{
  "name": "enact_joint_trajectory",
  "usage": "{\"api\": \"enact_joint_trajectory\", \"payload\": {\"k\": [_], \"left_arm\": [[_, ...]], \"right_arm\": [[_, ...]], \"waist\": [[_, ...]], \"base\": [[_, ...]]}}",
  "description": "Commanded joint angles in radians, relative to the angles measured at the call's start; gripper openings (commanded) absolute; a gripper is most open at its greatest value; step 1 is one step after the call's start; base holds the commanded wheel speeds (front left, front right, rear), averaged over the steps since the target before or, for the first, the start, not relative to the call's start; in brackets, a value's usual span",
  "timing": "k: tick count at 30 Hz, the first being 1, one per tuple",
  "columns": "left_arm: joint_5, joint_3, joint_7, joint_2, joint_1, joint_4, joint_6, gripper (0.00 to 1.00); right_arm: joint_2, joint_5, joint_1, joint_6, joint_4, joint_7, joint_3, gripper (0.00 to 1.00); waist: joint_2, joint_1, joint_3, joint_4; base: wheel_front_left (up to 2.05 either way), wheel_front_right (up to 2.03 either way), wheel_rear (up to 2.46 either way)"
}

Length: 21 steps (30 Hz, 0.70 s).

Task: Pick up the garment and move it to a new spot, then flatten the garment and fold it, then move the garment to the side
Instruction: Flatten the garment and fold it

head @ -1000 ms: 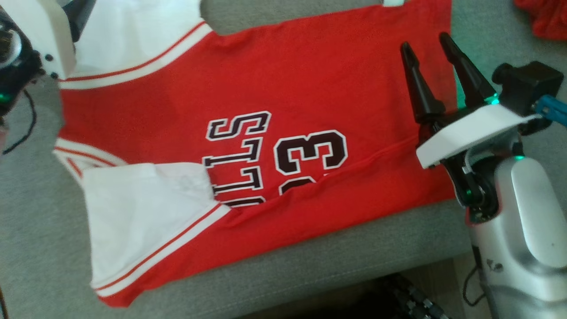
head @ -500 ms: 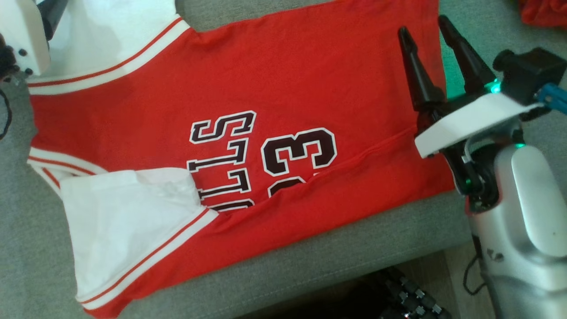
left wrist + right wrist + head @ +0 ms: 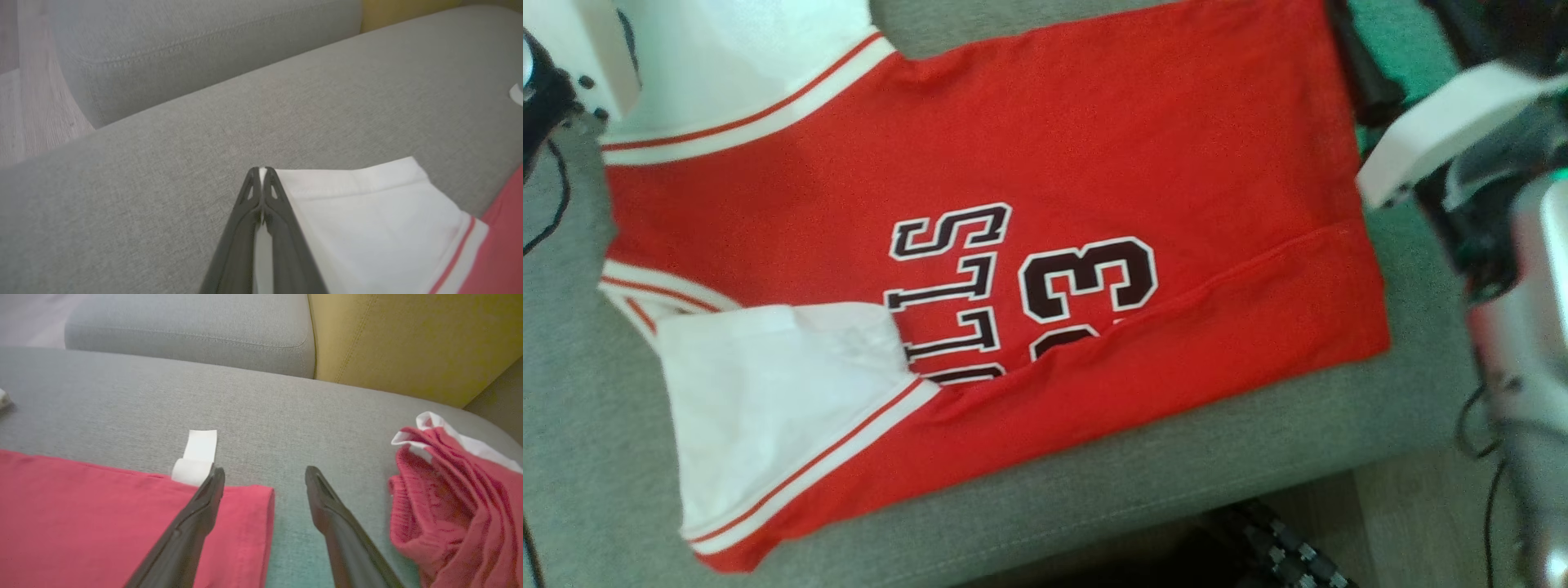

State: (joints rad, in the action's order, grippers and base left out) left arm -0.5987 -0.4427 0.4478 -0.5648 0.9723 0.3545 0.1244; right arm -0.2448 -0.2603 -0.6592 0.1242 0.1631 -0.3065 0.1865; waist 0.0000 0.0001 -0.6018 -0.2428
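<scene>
Garment [image 3: 1045, 163], a red jersey, lay spread flat on the grey sofa seat [image 3: 1176, 457]. Our left gripper [image 3: 261, 169] was clamped tight on the edge of its white sleeve [image 3: 367, 212]. Our right gripper [image 3: 264, 471] stood wide apart at the hem corner, holding nothing.

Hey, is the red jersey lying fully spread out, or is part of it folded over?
Partly folded. The jersey lies flat on the grey cushion, but its near edge is turned up over the lettering.

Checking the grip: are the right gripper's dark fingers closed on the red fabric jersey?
No, the right gripper stands wide open by the red jersey.
</scene>
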Motion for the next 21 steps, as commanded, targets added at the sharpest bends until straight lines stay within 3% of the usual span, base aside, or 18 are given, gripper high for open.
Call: {"api": "enact_joint_trajectory", "payload": {"k": [1,9,13,16,18,19,20,21], "left_arm": [[-0.006,0.037,-0.013,-0.041,0.03,-0.042,0.004,0.0],[-0.028,0.006,-0.092,-0.028,-0.037,-0.148,0.005,0.0],[-0.033,-0.01,-0.11,-0.016,-0.059,-0.185,0.006,0.0],[-0.034,-0.019,-0.12,-0.009,-0.066,-0.2,0.006,0.0],[-0.035,-0.023,-0.126,-0.006,-0.068,-0.204,0.006,0.0],[-0.035,-0.025,-0.129,-0.004,-0.069,-0.205,0.006,0.0],[-0.035,-0.027,-0.131,-0.003,-0.07,-0.206,0.006,0.0],[-0.035,-0.028,-0.134,-0.001,-0.07,-0.205,0.006,0.0]], "right_arm": [[-0.023,0.008,-0.013,0.007,-0.024,-0.015,0.01,1.0],[-0.164,-0.022,-0.086,0.007,0.065,-0.187,0.074,1.0],[-0.207,-0.063,-0.099,0.007,0.087,-0.243,0.103,1.0],[-0.226,-0.095,-0.11,0.007,0.097,-0.268,0.126,0.94],[-0.24,-0.108,-0.122,0.007,0.106,-0.281,0.141,0.85],[-0.246,-0.112,-0.128,0.007,0.112,-0.286,0.148,0.74],[-0.251,-0.116,-0.134,0.007,0.117,-0.289,0.155,0.56],[-0.255,-0.121,-0.139,0.007,0.123,-0.293,0.161,0.45]], "waist": [[0.0,-0.0001,0.009,0.014],[0.0,-0.0001,0.031,0.086],[0.0,-0.0001,0.03,0.109],[0.0,-0.0001,0.027,0.119],[0.0,-0.0001,0.025,0.125],[0.0,-0.0001,0.025,0.127],[0.0,-0.0001,0.026,0.129],[0.0,-0.0001,0.027,0.131]], "base": [[0.0,0.0,0.0],[0.0,0.0,0.0],[0.0,0.0,0.0],[0.0,0.0,0.0],[0.0,0.0,0.0],[0.0,0.0,0.0],[0.0,0.0,0.0],[0.0,0.0,0.0]]}}
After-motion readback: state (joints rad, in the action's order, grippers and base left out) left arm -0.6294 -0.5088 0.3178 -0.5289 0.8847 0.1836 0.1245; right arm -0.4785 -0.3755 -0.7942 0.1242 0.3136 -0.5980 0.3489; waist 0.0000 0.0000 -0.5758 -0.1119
